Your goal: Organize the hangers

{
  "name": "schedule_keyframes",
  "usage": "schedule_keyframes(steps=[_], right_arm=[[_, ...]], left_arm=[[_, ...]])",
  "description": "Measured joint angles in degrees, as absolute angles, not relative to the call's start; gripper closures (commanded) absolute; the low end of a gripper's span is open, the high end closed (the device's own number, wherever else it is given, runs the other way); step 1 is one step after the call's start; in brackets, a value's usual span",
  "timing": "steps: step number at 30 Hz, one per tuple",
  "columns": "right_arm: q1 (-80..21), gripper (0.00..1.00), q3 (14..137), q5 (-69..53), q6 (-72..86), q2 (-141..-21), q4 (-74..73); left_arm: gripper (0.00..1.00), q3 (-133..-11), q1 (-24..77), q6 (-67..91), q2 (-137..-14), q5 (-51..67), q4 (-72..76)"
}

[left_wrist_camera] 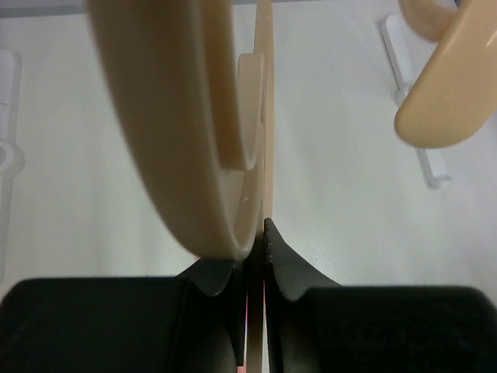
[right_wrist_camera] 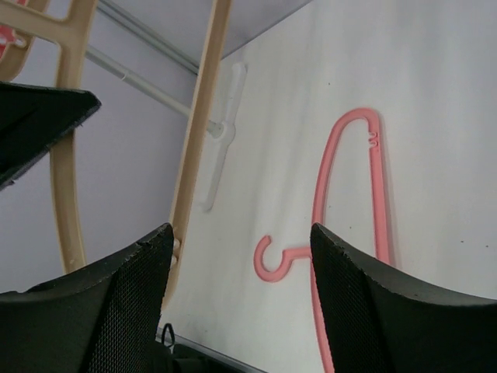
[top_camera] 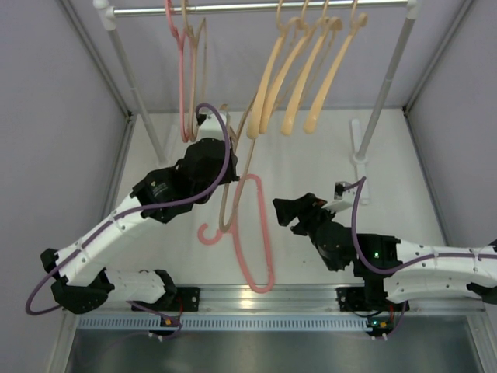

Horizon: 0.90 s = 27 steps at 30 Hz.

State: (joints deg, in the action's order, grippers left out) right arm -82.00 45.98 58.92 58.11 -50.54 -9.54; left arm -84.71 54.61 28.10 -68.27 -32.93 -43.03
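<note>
Overhead view: a grey rail (top_camera: pixel 256 8) on white posts (top_camera: pixel 386 85) spanned the far side of the white desk (top_camera: pixel 311 163).

6 hangers hung on the rail by their hooks:
- 1 pink hanger (top_camera: pixel 183 93) at the left end.
- 1 beige-tan hanger (top_camera: pixel 204 54) just beside it.
- 4 peach-orange hangers (top_camera: pixel 268 89) grouped toward the right, tilted, close together, well apart from the left pair.

All were thin plastic frames with rounded shoulders and open centres.

A 2nd pink hanger (right_wrist_camera: pixel 378 186) lay flat on the desk between the 2 arms. Its hook pointed to the left, and its long loop ran toward the near edge. Small notches showed near its shoulder.

A 2nd beige hanger (right_wrist_camera: pixel 200 116) was off the rail and off the desk, held by the left gripper (left_wrist_camera: pixel 256 241) well to the right of the left post. The left jaws were closed on a thin edge of this hanger. In the wrist view the frame ran straight up from between the black pads, and a broad beige curve filled the foreground. Its lower part reached down near the hook of the pink hanger on the desk; contact could not be told.

The right gripper (right_wrist_camera: pixel 241 233) hung over the desk just right of the flat pink hanger. Its jaws stood wide apart and held nothing.
</note>
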Motion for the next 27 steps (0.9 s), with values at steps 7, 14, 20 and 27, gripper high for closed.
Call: schedule_keyframes(steps=[7, 14, 20, 27], right_arm=[[-82.02, 0.31, 44.25, 59.33, 58.35, -48.18, -10.85], [-82.02, 0.30, 43.79, 59.96, 58.35, -46.06, -11.97], [-82.02, 0.30, 42.92, 60.40, 58.35, -44.53, -12.58], [-82.02, 0.29, 41.63, 60.62, 58.13, -42.68, -13.30]], left_arm=[[1.00, -94.37, 55.51, 26.30, -73.95, -38.65, -46.81], [1.00, -103.57, 55.79, 23.64, -79.46, -43.46, -49.08], [1.00, -117.43, 55.79, 19.16, -86.39, -46.06, -50.57], [1.00, -132.79, 54.30, 13.82, -94.26, -47.33, -51.35]])
